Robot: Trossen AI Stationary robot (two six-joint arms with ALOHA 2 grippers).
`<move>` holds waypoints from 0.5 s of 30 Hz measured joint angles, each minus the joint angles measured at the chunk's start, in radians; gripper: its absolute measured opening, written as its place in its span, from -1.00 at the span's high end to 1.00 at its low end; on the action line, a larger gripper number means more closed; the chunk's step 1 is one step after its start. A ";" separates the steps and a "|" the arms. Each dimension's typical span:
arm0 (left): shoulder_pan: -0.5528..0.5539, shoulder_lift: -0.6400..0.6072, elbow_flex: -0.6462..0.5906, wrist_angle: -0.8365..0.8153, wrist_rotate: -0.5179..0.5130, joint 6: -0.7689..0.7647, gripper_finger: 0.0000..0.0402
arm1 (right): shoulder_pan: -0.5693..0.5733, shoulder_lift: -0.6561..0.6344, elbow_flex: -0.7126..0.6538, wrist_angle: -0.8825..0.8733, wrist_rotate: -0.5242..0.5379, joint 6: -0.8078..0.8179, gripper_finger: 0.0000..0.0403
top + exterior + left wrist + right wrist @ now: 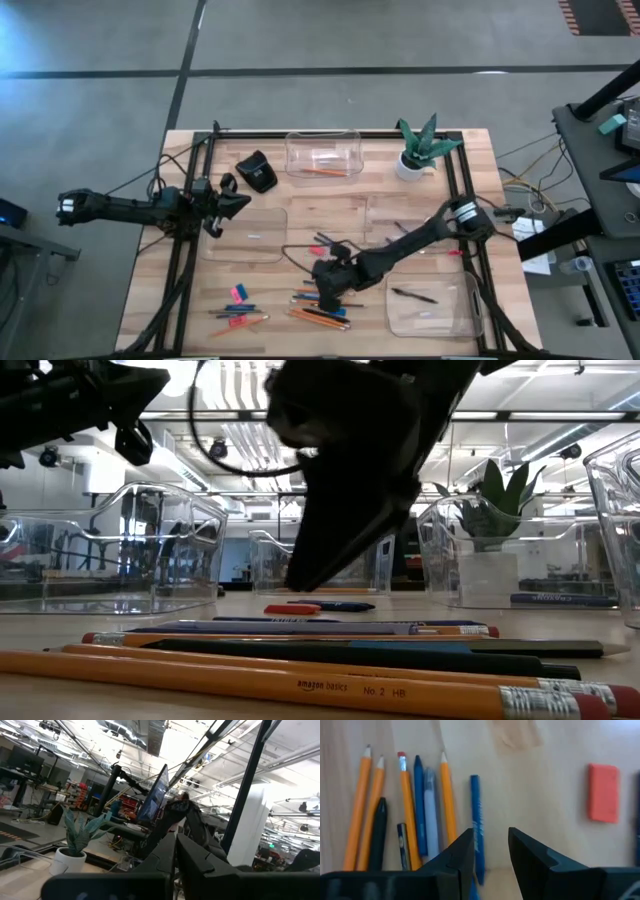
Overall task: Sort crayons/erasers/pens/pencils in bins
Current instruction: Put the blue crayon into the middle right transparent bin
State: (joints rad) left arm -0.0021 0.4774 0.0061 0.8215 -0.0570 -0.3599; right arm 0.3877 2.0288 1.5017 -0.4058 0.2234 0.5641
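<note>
My right gripper [326, 290] hangs open over a pile of orange pencils, dark pens and blue sticks [320, 312] near the table's front middle. In the right wrist view its fingers [490, 850] stand on either side of a slim blue stick [476, 810] lying flat on the wood, without touching it. Beside that stick lie orange pencils [361, 805] and a black pen [378, 830]. A pink eraser [603, 793] lies apart on the wood. My left gripper [240, 203] waits shut at the table's left, raised.
Clear bins stand at the far middle [322, 153] with a pencil inside, at the left middle [243, 235], and at the near right [430, 300] with a pen inside. A potted plant [415, 150] and a black object [258, 172] sit at the back. More sticks and erasers [238, 310] lie near left.
</note>
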 joint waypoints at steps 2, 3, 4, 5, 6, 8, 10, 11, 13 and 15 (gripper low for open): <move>0.000 0.000 0.000 0.000 0.000 0.000 1.00 | 0.000 0.032 0.031 -0.002 -0.004 -0.008 0.44; 0.000 0.000 0.000 0.000 0.000 0.000 1.00 | 0.000 0.047 0.044 -0.002 -0.015 -0.015 0.44; 0.000 0.000 0.000 0.000 0.000 0.000 1.00 | 0.000 0.061 0.058 -0.004 -0.022 -0.024 0.44; 0.000 0.000 0.000 0.000 0.000 0.000 1.00 | 0.000 0.074 0.069 -0.008 -0.023 -0.027 0.44; 0.000 0.000 0.000 0.000 0.000 0.000 1.00 | 0.000 0.089 0.079 -0.009 -0.024 -0.034 0.44; 0.000 0.000 0.000 0.000 0.000 0.000 1.00 | 0.001 0.106 0.096 -0.014 -0.023 -0.042 0.45; 0.000 0.000 0.000 0.000 0.000 0.000 1.00 | 0.002 0.124 0.117 -0.027 -0.021 -0.044 0.46; 0.000 0.000 0.000 0.000 0.000 0.000 1.00 | 0.002 0.128 0.130 -0.044 -0.021 -0.044 0.47; 0.000 0.000 0.000 0.000 0.000 0.000 1.00 | 0.003 0.137 0.147 -0.074 -0.022 -0.044 0.50; 0.000 0.000 0.000 0.000 0.000 0.000 1.00 | 0.004 0.141 0.158 -0.101 -0.020 -0.043 0.55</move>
State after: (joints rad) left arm -0.0024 0.4774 0.0061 0.8215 -0.0570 -0.3599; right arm 0.3916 2.1700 1.6598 -0.5066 0.2029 0.5209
